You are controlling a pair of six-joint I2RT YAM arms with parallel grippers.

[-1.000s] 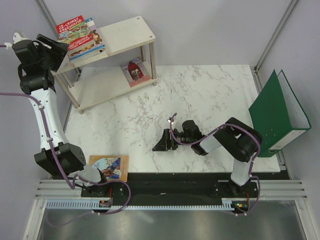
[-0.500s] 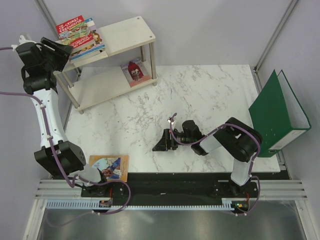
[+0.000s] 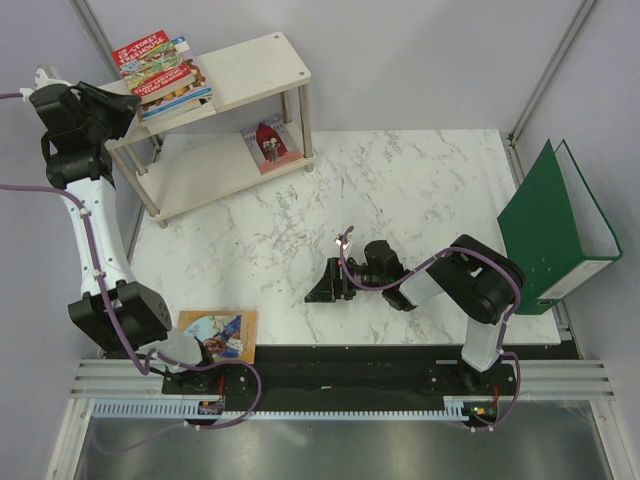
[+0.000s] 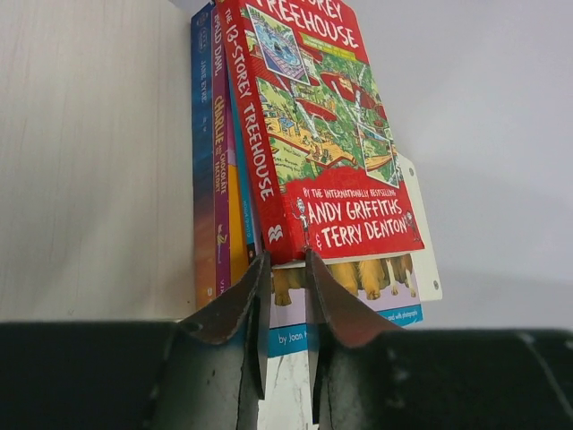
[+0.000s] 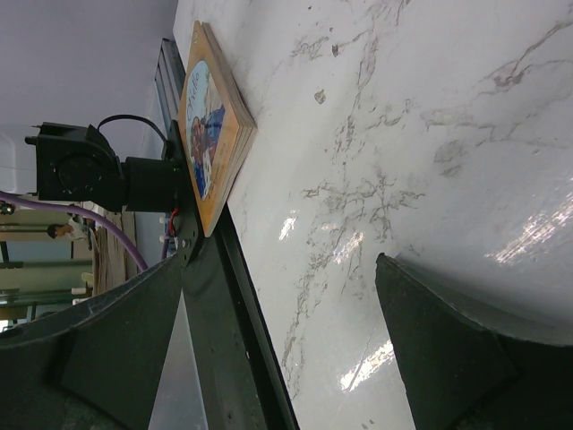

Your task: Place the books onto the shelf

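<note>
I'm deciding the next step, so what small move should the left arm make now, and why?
Probably draw the left gripper back from the stack: it sits nearly closed at the stack's edge, the stack lies on the shelf's top board, and the orange book waits on the table.

Marble table (image 3: 420, 190): shelf (image 3: 262, 68), orange book (image 3: 218, 335), green binder (image 3: 550, 235). Shelf top: book stack (image 3: 160, 75).

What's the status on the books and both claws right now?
Left claw nearly closed at stack edge, grip unclear. Right claw open, empty. Stack on shelf top; red book on lower board; orange book on table. Nothing blocking.
</note>
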